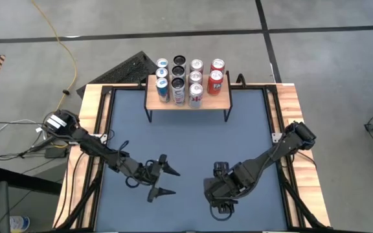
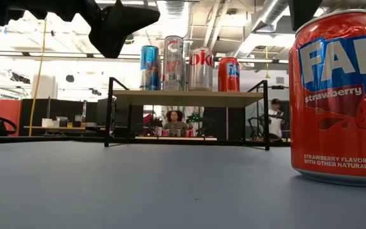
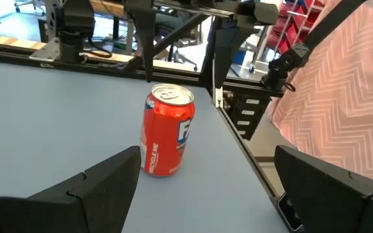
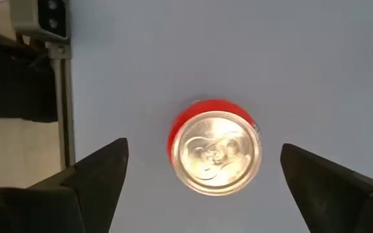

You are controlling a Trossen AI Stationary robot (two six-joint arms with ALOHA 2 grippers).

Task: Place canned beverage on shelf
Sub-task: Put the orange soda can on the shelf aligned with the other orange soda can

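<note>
Red can (image 3: 167, 131): upright on the table (image 1: 186, 139) near its front edge, well apart from the shelf (image 1: 188, 100); right gripper (image 4: 203, 171) directly above it, fingers spread wide on either side, not touching; left gripper (image 1: 165, 180) beside, fingers wide apart, empty; shelf holds several cans (image 2: 189, 63).

shelf (image 1: 188, 98): table's far edge, cans on it | can (image 3: 168, 130): near edge, under right hand (image 4: 203, 169)

Both arms reach inward over the table's near half. The left gripper (image 1: 166, 182) points toward the right arm, fingers spread wide (hovering, nothing between them). The right gripper (image 1: 220, 200) points straight down, fingers apart.
</note>
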